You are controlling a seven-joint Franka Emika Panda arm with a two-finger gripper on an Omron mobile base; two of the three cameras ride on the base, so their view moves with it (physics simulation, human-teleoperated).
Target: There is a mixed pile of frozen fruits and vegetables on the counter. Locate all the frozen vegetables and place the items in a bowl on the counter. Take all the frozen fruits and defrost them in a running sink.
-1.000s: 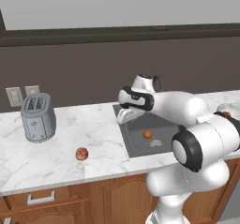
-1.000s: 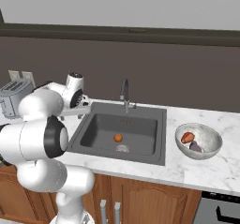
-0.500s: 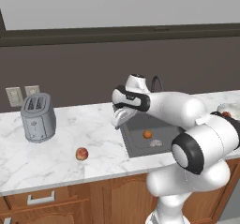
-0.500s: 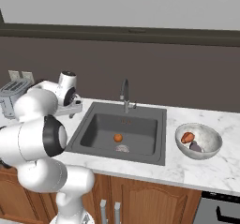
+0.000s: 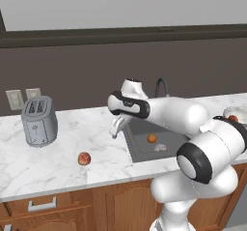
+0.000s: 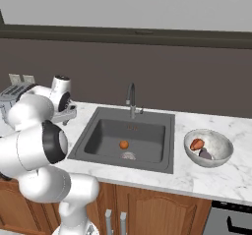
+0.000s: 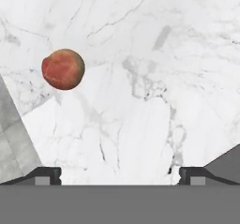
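The gripper (image 5: 116,131) hung over the counter (image 5: 58,152) just to the left of the sink's (image 5: 144,145) edge, its jaws spread wide with nothing between them; in the hand view the two fingertips (image 7: 48,175) stood far apart at the bottom of the frame with bare marble between them.

Nearest to it lay the reddish apple-like fruit (image 7: 63,69), resting on the marble ahead of the pincer and off toward its left finger in the hand view, not centred between the tips. From the left base view the same fruit (image 5: 84,158) sat lower and to the left of the pincer, toward the counter's front edge, clearly apart from it. Being round, it had no long axis to line up with, so the coming move probably turned only on shifting sideways to centre the jaws over it, then descending.

Farther off, behind the pincer, the round orange fruit (image 6: 124,144) lay in the sink basin below the faucet (image 6: 131,99). Farthest, beyond the sink's other side, the bowl (image 6: 208,148) held the orange-red root (image 6: 196,144) and the purple eggplant (image 6: 205,154).
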